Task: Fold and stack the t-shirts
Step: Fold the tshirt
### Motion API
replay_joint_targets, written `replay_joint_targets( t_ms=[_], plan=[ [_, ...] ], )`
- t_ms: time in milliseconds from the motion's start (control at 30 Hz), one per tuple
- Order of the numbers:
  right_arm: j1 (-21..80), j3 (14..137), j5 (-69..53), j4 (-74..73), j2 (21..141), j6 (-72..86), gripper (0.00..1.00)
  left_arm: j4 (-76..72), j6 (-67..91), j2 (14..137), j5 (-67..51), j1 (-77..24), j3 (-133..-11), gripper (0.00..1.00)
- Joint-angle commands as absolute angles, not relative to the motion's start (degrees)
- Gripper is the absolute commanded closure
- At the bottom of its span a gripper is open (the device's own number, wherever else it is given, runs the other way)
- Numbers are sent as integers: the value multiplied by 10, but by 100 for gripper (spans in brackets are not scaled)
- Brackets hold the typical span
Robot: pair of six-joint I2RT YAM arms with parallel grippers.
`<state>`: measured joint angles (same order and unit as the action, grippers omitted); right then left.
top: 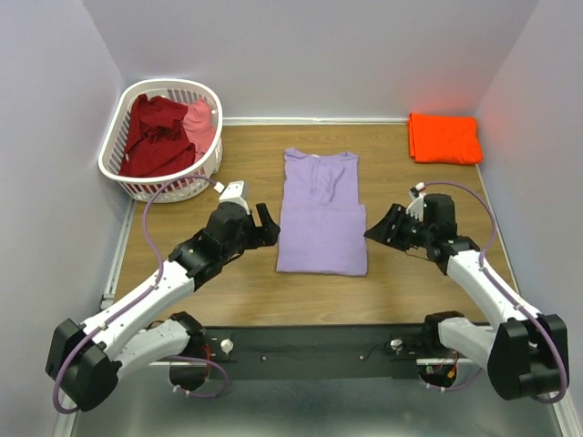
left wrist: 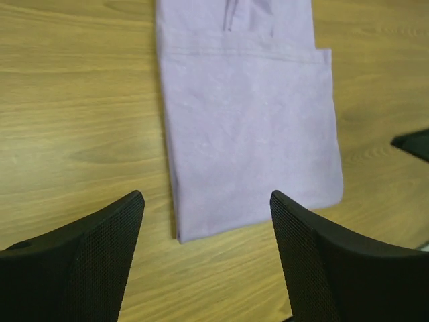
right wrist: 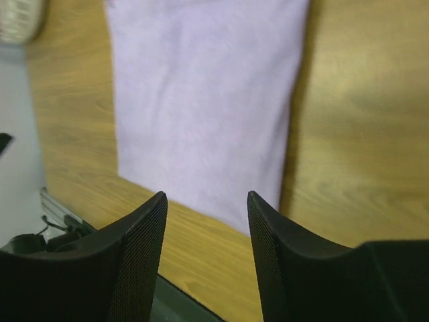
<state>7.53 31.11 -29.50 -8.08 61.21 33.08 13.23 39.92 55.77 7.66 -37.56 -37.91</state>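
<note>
Orange t-shirt (top: 444, 137) lies folded at the table's far right corner. Lavender t-shirt (top: 322, 214) lies centre, its near part doubled over: judged part-folded, not yet stacked. Dark red t-shirt (top: 157, 135) and pink t-shirt (top: 200, 118) sit crumpled in the laundry basket (top: 168, 188), far left. Left gripper (top: 266, 224) and right gripper (top: 381, 228) flank the lavender shirt, both spread and empty. Only the overhead view shows the orange shirt. The wrist views show the lavender fold edges closely.

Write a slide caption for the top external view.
Both open, left gripper and right gripper flank a folded lavender t-shirt; orange t-shirt folded far right, laundry basket far left.
</note>
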Motion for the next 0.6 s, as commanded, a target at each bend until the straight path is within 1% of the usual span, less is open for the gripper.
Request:
replay_joint_targets(
  t_ms=[0,33,100,133,267,333,567],
  plan=[
    [114,339,-174,-289,611,320,41,234,369,534,177,-374,-388,5],
    [159,367,-108,-311,620,326,41,232,367,530,178,-374,-383,2],
    [227,392,-31,-360,656,348,39,224,364,522,163,-374,-372,2],
    [243,409,-19,-373,686,360,39,222,368,522,153,-374,-370,2],
    [284,422,-3,-385,733,394,41,221,371,535,149,-374,-371,2],
    [296,427,29,-385,744,408,42,228,374,547,153,-374,-374,2],
    [308,431,28,-350,788,420,46,221,364,584,133,-377,-373,2]
  ],
)
